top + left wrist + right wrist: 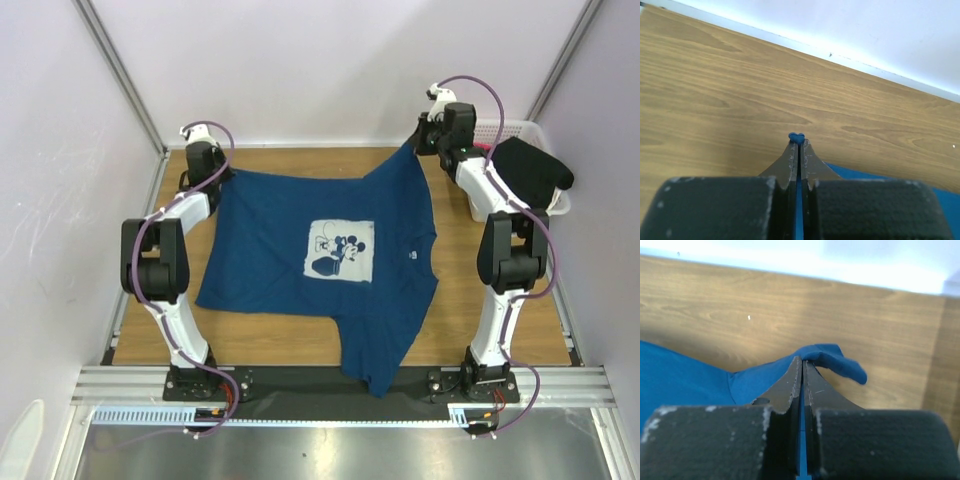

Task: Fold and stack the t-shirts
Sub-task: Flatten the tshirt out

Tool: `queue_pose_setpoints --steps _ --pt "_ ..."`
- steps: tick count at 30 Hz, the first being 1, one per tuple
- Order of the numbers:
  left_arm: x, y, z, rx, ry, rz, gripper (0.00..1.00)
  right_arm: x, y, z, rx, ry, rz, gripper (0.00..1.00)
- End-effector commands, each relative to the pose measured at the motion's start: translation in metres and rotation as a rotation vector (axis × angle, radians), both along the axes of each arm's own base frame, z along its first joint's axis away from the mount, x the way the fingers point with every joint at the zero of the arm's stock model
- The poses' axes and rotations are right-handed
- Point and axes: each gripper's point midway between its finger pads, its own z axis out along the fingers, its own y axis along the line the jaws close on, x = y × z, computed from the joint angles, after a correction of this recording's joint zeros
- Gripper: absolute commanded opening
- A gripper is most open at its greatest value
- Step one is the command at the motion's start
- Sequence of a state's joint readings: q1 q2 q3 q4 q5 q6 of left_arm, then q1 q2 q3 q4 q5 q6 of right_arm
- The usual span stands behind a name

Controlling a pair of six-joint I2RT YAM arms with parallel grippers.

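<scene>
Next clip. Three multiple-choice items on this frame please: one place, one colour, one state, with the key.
1. Where is the black garment? A. on the white basket, far right; B. at the near left edge; C. under the left arm.
2. Colour of the t-shirt spread on the table? A. pink; B. cream; C. dark blue.
3. The left gripper and right gripper are: A. both open; B. both shut on the t-shirt; C. only the left shut.
Key: 1 A, the top view shows it draped over the basket; 2 C, dark blue around a white square print; 3 B, each wrist view shows blue cloth pinched in closed jaws.
</scene>
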State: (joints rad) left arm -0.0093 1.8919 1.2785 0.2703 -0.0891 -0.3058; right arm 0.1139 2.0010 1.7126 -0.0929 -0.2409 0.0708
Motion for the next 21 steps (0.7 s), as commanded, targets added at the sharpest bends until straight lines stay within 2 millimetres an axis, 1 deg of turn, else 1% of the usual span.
queue_pose_setpoints --steps 1,2,3,5,7,8,9,13,14,16,17,19,20,21 --pt "0.020 0.004 0.016 -0.032 -0.058 -0.061 0.00 0.020 0.005 0.019 0.011 -0.072 0.033 0.00" --pt "0.025 0.005 0.012 -0.035 -0.049 -0.066 0.00 0.022 0.008 0.024 0.015 -0.080 0.041 0.00" --pt "0.026 0.006 0.008 -0.036 -0.037 -0.068 0.00 0.025 0.008 0.018 0.018 -0.067 0.045 0.00" --pt "0.030 0.009 0.004 -0.036 -0.031 -0.067 0.00 0.026 0.011 0.019 0.025 -0.070 0.057 0.00" --pt "0.032 0.012 0.003 -0.039 -0.037 -0.064 0.00 0.027 0.012 0.023 0.028 -0.081 0.063 0.00" --pt "0.034 0.011 0.006 -0.042 -0.045 -0.070 0.00 0.027 0.012 0.024 0.027 -0.083 0.064 0.00" --pt "0.035 0.014 0.003 -0.045 -0.043 -0.069 0.00 0.027 0.011 0.026 0.023 -0.088 0.064 0.00" --pt "0.038 0.011 0.006 -0.047 -0.064 -0.115 0.00 0.024 0.009 0.030 0.002 -0.088 0.063 0.00" --pt "0.038 0.009 0.006 -0.047 -0.064 -0.135 0.00 0.021 0.009 0.034 0.001 -0.087 0.065 0.00" --pt "0.037 0.007 0.009 -0.029 -0.069 -0.165 0.00 0.016 0.010 0.033 -0.002 -0.079 0.077 0.00" --pt "0.035 0.004 0.008 -0.027 -0.065 -0.191 0.00 0.012 0.010 0.039 -0.003 -0.082 0.081 0.00" --pt "0.032 0.001 0.011 0.010 -0.072 -0.227 0.00 0.006 0.009 0.041 -0.009 -0.083 0.080 0.00" --pt "0.028 0.001 0.007 0.030 -0.061 -0.244 0.00 0.001 0.008 0.040 -0.013 -0.078 0.081 0.00" --pt "0.026 0.004 0.008 0.039 -0.063 -0.241 0.00 -0.003 0.008 0.040 -0.017 -0.076 0.079 0.00"
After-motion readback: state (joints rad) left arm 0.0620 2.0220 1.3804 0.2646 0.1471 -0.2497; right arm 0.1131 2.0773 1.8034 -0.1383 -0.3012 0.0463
